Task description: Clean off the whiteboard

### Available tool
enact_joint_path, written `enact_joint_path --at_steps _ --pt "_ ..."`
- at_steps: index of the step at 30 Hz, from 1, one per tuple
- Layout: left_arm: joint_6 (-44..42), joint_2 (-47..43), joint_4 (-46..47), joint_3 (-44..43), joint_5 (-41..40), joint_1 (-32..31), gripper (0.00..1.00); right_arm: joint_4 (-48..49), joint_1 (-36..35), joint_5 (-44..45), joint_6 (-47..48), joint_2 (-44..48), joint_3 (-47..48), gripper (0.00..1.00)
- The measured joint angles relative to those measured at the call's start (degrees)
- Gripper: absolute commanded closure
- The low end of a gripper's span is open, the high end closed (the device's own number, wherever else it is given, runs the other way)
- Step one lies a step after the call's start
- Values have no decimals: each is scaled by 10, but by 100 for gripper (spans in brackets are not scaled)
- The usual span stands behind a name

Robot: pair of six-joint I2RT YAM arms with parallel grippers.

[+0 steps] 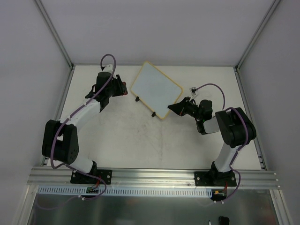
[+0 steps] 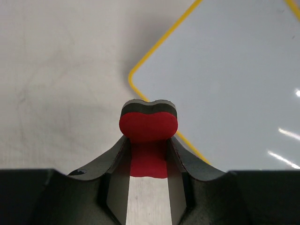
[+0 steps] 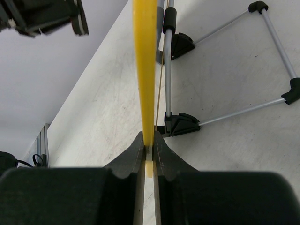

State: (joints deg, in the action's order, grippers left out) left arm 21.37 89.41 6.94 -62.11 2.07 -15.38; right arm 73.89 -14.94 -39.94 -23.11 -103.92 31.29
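Yellow-framed whiteboard pinched by right gripper; left gripper clamps eraser (partly hidden).

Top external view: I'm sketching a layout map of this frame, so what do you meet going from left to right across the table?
Left arm's elbow → left gripper, shut on the eraser → whiteboard → right gripper, clamped on the board's right edge → right arm's elbow.

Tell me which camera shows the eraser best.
Left wrist: the eraser sits centre frame, red and black, in the left gripper. Top view gives only a red speck; right wrist, nothing clear.
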Motion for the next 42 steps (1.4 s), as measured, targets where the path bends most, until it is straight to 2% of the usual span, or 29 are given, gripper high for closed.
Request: enact_joint_path --at_steps 3,8,16,18,21,25,30,32,36,41,42 --pt "20 -45 -26 69 -3 0 100 0 0 0 0 0 0 100" --pt "36 -40 -88 142 23 1 100 0 0 0 0 0 0 100" --pt "45 15 -165 144 67 1 91 0 0 0 0 0 0 100" --pt "48 19 -171 143 70 1 81 0 -1 0 0 0 0 100" --pt "48 19 -174 142 69 1 61 0 -2 0 0 0 0 100" --pt "48 16 -180 141 64 1 49 0 -2 0 0 0 0 100" --pt "46 9 -185 140 62 1 26 0 -2 0 0 0 0 100" --pt "46 3 -189 140 60 1 1 0 -2 0 0 0 0 100" --pt "48 -27 -199 148 40 1 1 0 -2 0 0 0 0 100" --pt "48 -121 -203 178 -2 1 1 0 -2 0 0 0 0 99" --pt "48 -141 -203 182 -13 1 1 0 -2 0 0 0 0 95"
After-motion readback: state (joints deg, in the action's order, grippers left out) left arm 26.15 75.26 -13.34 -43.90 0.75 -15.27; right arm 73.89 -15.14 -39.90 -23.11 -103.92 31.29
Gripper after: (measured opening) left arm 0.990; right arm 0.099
